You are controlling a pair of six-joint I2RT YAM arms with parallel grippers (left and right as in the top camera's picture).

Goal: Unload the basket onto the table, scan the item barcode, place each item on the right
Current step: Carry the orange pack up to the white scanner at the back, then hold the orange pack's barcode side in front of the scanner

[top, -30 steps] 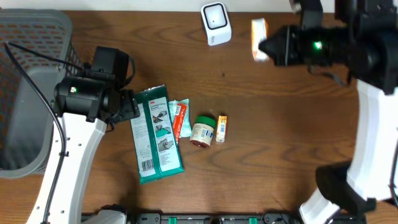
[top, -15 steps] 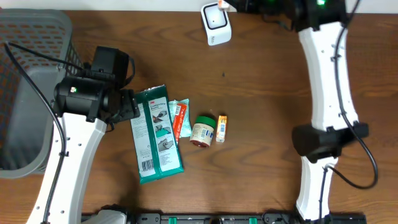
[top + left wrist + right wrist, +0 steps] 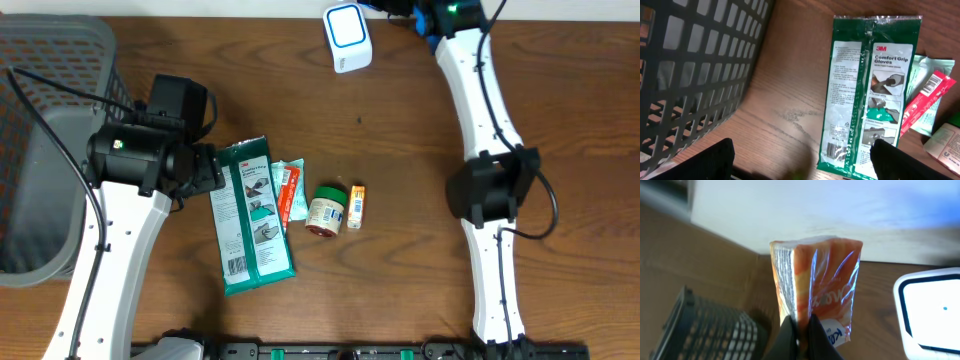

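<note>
The table (image 3: 420, 200) under me is dark brown wood with a plain grain, and past its far edge stands a pale wall (image 3: 815, 210). A grey mesh basket (image 3: 45, 140) sits at the left end.

My left arm reaches up from the near edge and bends over the table's left half. My left pincer (image 3: 805, 167) hangs wide, with nothing between its fingers, just beside the long edge of the glove pack and apart from it. My right arm stretches from the near edge straight to the far edge, elbow about halfway along. My right pincer (image 3: 801, 327) is clamped tight on the lower edge of the orange tissue pack (image 3: 815, 285). I hold the pack upright in the air at the far edge, just to the right of the white barcode scanner (image 3: 347, 37), whose window glows blue. I cannot tell whether the pack touches the scanner.

By my count, five things lie in a loose row mid-table:
- One green pack of 3M Comfort Grip gloves (image 3: 255, 215).
- One teal packet (image 3: 292, 200), touching the glove pack.
- One red sachet (image 3: 287, 185), lying on top of the teal packet.
- One small jar with a green lid (image 3: 327, 210).
- One little yellow-orange box (image 3: 356, 206), close beside the jar.

Beyond them there is one scanner and one tissue pack, plus the one basket on the left.
</note>
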